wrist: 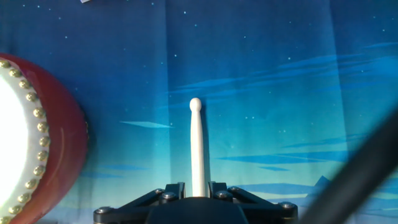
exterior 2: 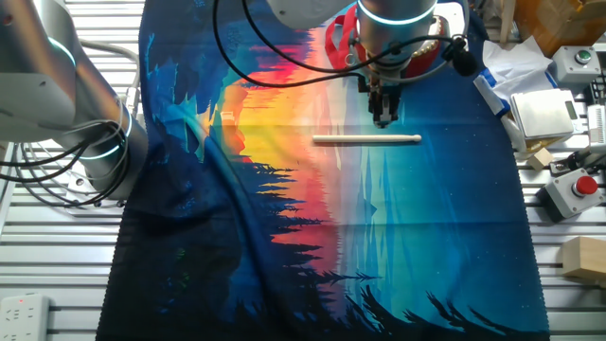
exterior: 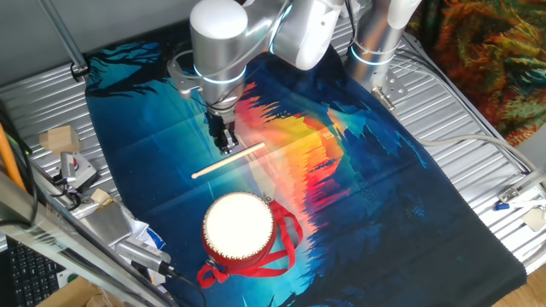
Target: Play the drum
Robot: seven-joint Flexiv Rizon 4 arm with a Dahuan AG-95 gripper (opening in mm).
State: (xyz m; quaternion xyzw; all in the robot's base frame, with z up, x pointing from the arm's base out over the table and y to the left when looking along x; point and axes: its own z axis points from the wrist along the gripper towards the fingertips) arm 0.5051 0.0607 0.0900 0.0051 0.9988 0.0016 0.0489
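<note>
The drum (exterior: 239,226), with a white head, red sides and red ribbon straps, stands on the printed cloth near the front. In the other fixed view only its red edge (exterior 2: 333,43) shows behind the arm. In the hand view its red side (wrist: 59,134) is at the left. A thin pale wooden stick (exterior: 229,160) lies flat on the cloth (exterior 2: 367,139). My gripper (exterior: 223,143) hangs just over the stick's middle (exterior 2: 382,117). In the hand view the stick (wrist: 198,149) seems to run out from between the fingers of my gripper (wrist: 199,190). The jaws stand narrowly apart above it.
A colourful printed cloth (exterior: 358,196) covers the metal table. Wooden blocks (exterior: 58,138) and cables lie at the left edge. A red-button box (exterior 2: 579,188), a grey box (exterior 2: 542,114) and a wooden block (exterior 2: 582,260) sit at the table's side. A second arm's base (exterior 2: 95,142) stands nearby.
</note>
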